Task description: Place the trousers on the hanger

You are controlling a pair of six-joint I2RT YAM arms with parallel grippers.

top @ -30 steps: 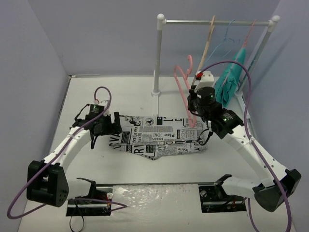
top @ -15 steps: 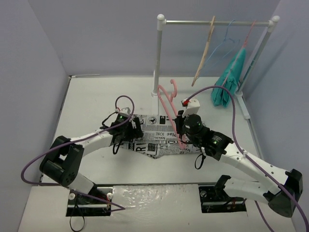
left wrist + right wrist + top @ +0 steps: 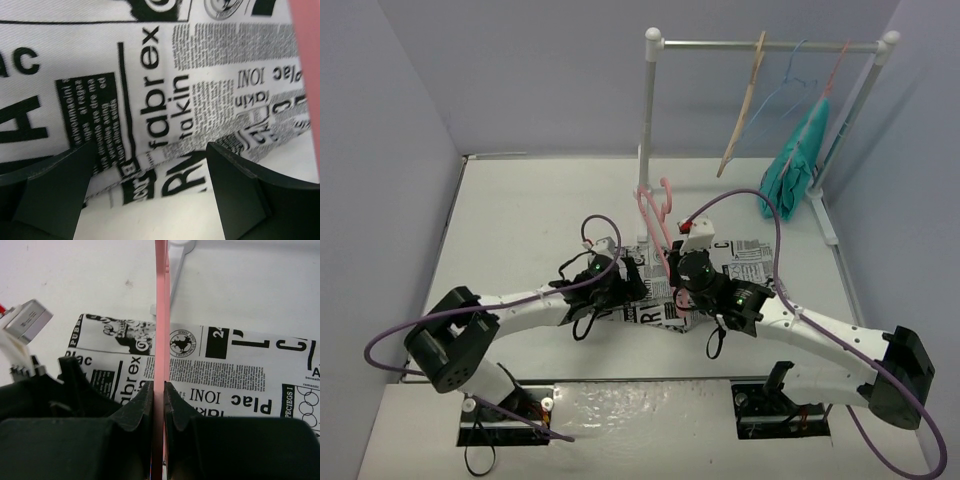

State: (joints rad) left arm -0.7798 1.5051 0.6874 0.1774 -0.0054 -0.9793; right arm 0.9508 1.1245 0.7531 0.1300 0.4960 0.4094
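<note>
White bench (image 3: 520, 210), flat even light. Pale lavender back wall (image 3: 540, 80), left wall (image 3: 370, 200), right wall (image 3: 920, 200). White clothes rail (image 3: 760, 46) at rear, well beyond the right fingers (image 3: 137, 407). On it hang a tan hanger (image 3: 740, 120), a blue wire hanger (image 3: 790, 85) and a teal garment (image 3: 795, 170).

The trousers (image 3: 150, 75) fill nearly the whole frame, white cloth printed with black newspaper text; "fabrex takin" runs sideways at the centre, with blocks of small print beside it. The left hand (image 3: 150, 155) shows as two dark fingers (image 3: 50, 195) in the lower left and lower right corners, standing wide apart, a creased edge of the cloth lying between them. A pink strip of the hanger (image 3: 307, 50) runs down the upper right edge.
</note>
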